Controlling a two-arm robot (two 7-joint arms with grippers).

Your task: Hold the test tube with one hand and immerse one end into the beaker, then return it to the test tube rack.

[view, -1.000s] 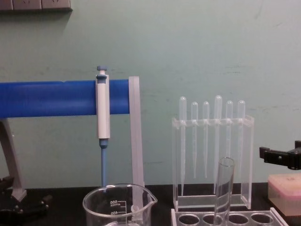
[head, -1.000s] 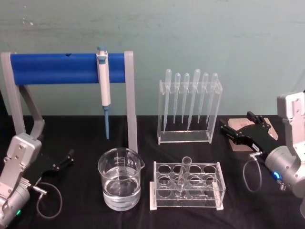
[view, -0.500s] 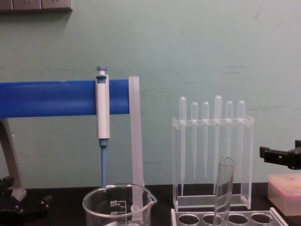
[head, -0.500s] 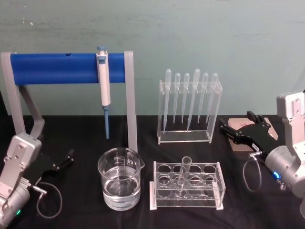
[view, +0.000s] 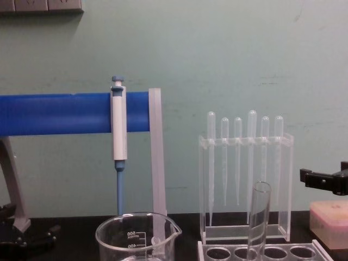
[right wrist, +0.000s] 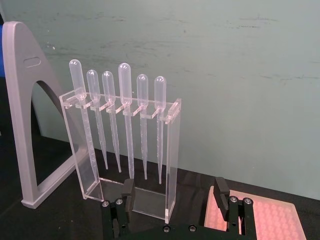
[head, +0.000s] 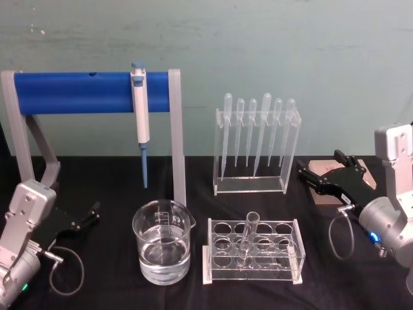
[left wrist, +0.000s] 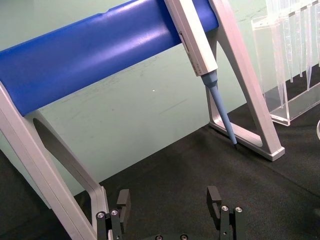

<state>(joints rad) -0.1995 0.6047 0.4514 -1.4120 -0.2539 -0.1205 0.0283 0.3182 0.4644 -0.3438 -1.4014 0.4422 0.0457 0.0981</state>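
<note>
Nearest the robot, the beaker (head: 162, 250), part filled with clear liquid, stands on the black tabletop (head: 110, 194) just left of a clear tube rack (head: 253, 252). The test tube (head: 248, 237) leans in the rack's middle, untouched. The left tool (head: 86, 217) rests low at the left, fingers apart and empty. The right tool (head: 321, 178) hovers over a pink tip box (head: 326, 169), fingers likewise apart. Behind stand a pipette rack (head: 256, 143) and a blue-barred stand (head: 90, 92) holding a pipettor (head: 140, 116).
</note>
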